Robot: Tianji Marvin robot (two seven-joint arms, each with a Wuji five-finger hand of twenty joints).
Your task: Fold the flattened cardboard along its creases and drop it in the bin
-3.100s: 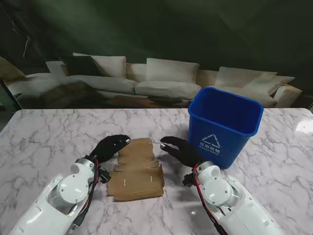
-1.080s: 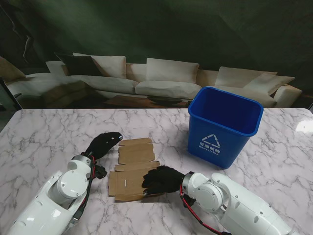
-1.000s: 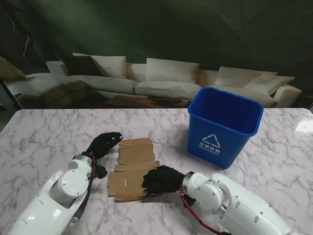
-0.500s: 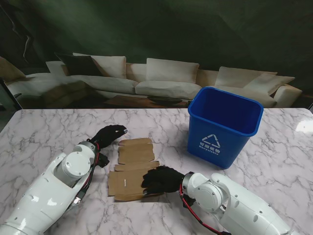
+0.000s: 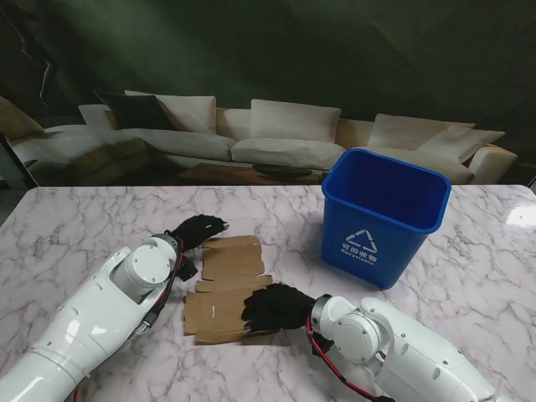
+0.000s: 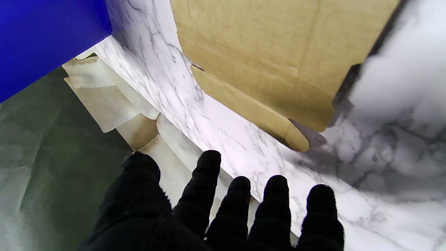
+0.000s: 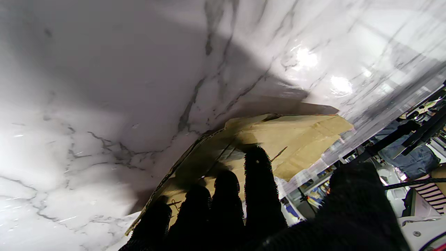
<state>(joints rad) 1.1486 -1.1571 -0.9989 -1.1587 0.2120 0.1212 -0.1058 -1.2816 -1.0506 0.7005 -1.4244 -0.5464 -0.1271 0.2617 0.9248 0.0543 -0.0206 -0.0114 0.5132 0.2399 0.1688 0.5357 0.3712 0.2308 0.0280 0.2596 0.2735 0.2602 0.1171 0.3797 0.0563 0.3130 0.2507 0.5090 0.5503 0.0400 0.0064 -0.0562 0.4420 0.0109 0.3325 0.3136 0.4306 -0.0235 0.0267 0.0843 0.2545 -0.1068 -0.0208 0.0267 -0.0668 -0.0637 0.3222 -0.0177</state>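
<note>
Cardboard (image 5: 228,289): brown, flattened, lying on the marble table (image 5: 84,226) between the two arms, creases and flap notches visible; far flap (image 6: 251,111) lifted slightly off the table top in the left wrist view. Not in the bin.

Bin (image 5: 383,213): blue, open-topped, white recycling mark on the near wall; standing on the table to the right of the cardboard and well apart from it. One blue wall (image 6: 45,38) seen in the left wrist view.

Left hand (image 5: 198,228): black-gloved, at the far left corner of the cardboard, just beside its edge. Fingers (image 6: 275,198) extended and slightly spread, thumb set apart from the other four; nothing between them, nothing grasped. Fingertips hanging over bare marble short of the lifted flap in the wrist view. Contact with the cardboard edge: cannot tell from the stand view.

Right hand (image 5: 275,306): black-gloved, laid palm down on the near right part of the cardboard. Fingers (image 7: 258,181) stretched forward, close together, resting flat on the brown sheet (image 7: 278,143); thumb out to the side, clear of the other four. Pressing on the sheet rather than wrapped round it; no edge pinched that can be made out.

Background beyond the table: pale sofa (image 5: 276,134) with cushions, against a dark green wall.
</note>
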